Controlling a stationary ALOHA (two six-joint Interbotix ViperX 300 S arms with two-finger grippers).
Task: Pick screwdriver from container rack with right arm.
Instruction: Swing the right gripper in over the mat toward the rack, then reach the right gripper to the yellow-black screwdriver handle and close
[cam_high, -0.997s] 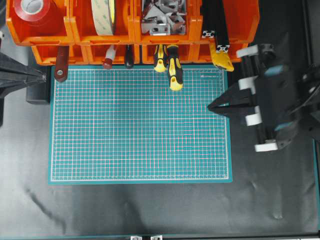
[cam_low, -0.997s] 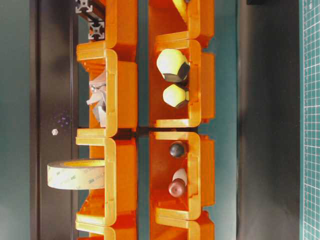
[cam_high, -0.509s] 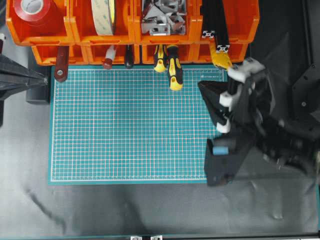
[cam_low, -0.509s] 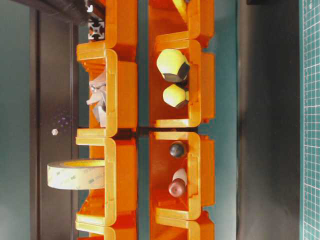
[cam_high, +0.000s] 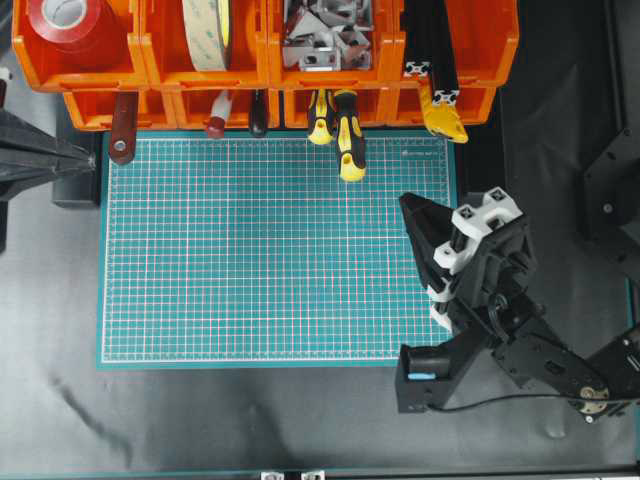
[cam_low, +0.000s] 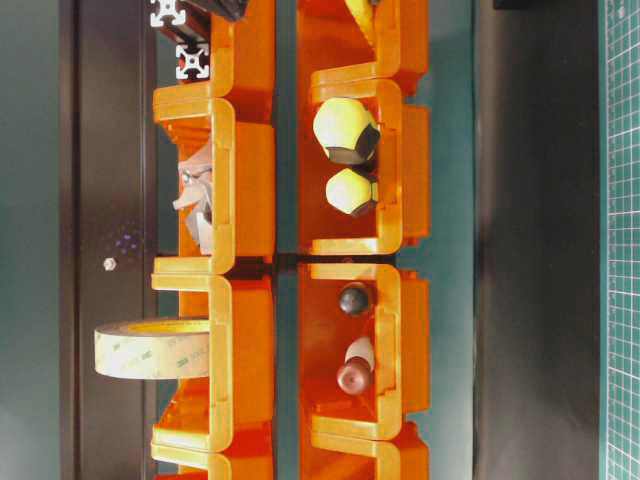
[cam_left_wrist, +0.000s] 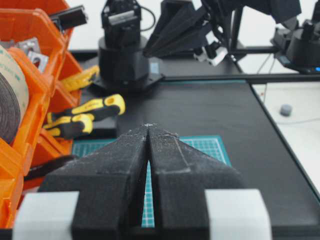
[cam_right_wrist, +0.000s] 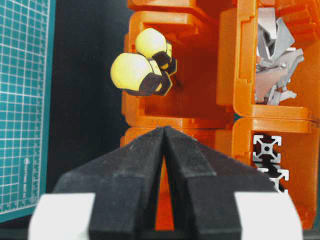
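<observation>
The screwdriver (cam_high: 349, 138) rests in the lower row of the orange container rack (cam_high: 266, 68), its long yellow-and-black handle jutting over the green mat's far edge; the shaft is hidden inside the bin. In the right wrist view its yellow butt end (cam_right_wrist: 131, 73) is up and left of my right gripper (cam_right_wrist: 164, 128), which is shut, empty and aimed at the rack (cam_right_wrist: 235, 65). From overhead the right gripper (cam_high: 406, 199) hovers over the mat's right edge, well short of the handle. My left gripper (cam_left_wrist: 149, 125) is shut and empty at the far left (cam_high: 92, 157).
A stubbier yellow-and-black handle (cam_high: 320, 120) lies just left of the screwdriver. Dark red (cam_high: 123, 128), red-and-white (cam_high: 217, 115) and black (cam_high: 258, 112) handles stick out further left, a yellow tool (cam_high: 441, 113) to the right. Upper bins hold tape rolls (cam_high: 210, 30), metal brackets (cam_high: 322, 35) and aluminium extrusions (cam_high: 432, 45). Green mat (cam_high: 270, 250).
The right arm has turned nearly in place at the mat's right side, from gripper pointing left; its gripper now points at the rack. The left arm and tools are still.
</observation>
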